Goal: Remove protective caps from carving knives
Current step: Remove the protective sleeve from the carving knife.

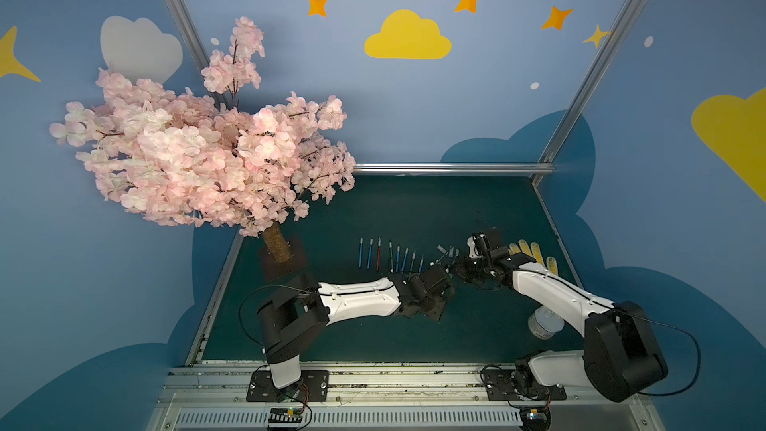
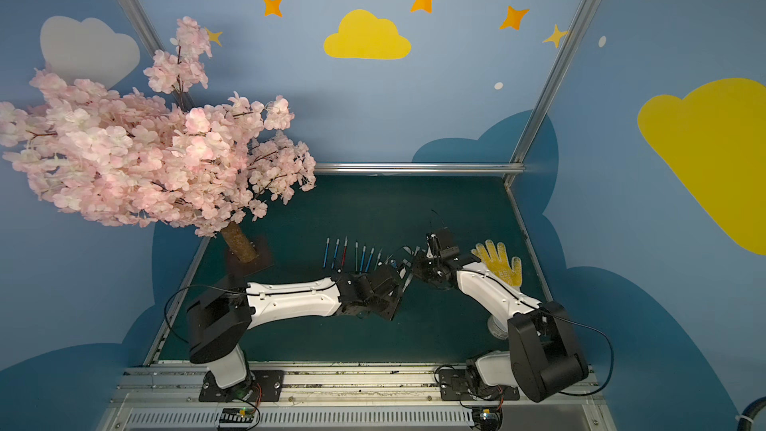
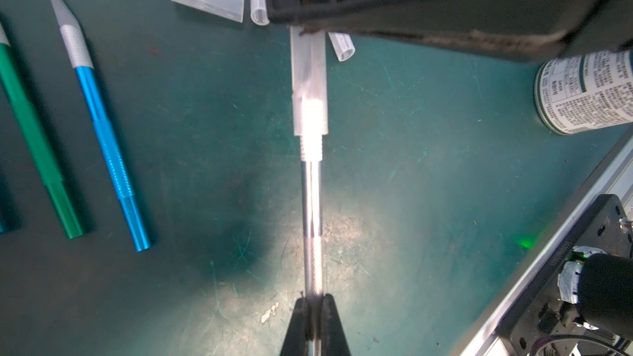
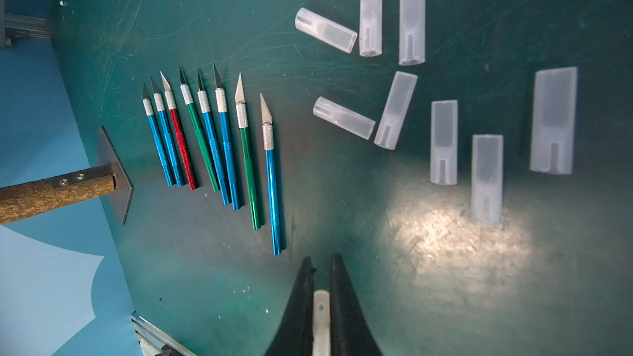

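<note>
Protective cap (image 3: 309, 97) still on silver knife (image 3: 311, 217), held between arms above mat (image 3: 428, 200); left gripper (image 3: 313, 303) pinching handle end, right gripper (image 4: 322, 268) clamped on cap tip. Risk imo: off-axis pull twists knife out of pinch, or thin grip slips off cap

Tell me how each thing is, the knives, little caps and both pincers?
Silver metal pen-like knife: capped, gripped by its handle.
Translucent whitish plastic cap: still on that knife, pinched at its tip.
Left pincer: shut on the silver knife's handle.
Right pincer: shut on that cap.
Eight blue, green and red pen-like knives: uncapped, lying in a row.
Eight loose translucent plastic caps: off, lying scattered.
</note>
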{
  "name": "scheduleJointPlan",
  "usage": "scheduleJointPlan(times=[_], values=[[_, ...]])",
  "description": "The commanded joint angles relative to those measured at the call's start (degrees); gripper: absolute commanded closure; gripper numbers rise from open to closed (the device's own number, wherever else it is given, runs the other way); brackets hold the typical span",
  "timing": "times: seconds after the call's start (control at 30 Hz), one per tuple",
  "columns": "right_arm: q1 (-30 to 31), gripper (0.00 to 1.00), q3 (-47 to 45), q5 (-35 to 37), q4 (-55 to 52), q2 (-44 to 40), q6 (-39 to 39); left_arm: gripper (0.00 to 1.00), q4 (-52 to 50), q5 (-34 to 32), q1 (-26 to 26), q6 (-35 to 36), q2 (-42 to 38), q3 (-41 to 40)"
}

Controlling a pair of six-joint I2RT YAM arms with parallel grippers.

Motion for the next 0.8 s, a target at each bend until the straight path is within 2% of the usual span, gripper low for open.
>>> scheduleJointPlan(times=[0.0,0.77], values=[[-0.55,0.94,-0.05,1.11,0.44,-1.16,0.59,0.94,1.05,-0.3,-0.06,-0.04,-2.4,-1.29],[-5.06,0.99,3.17,2.43,-0.67,-2.73,1.68,0.94,2.0,-0.63,-0.71,-1.87,-4.07,-4.02]])
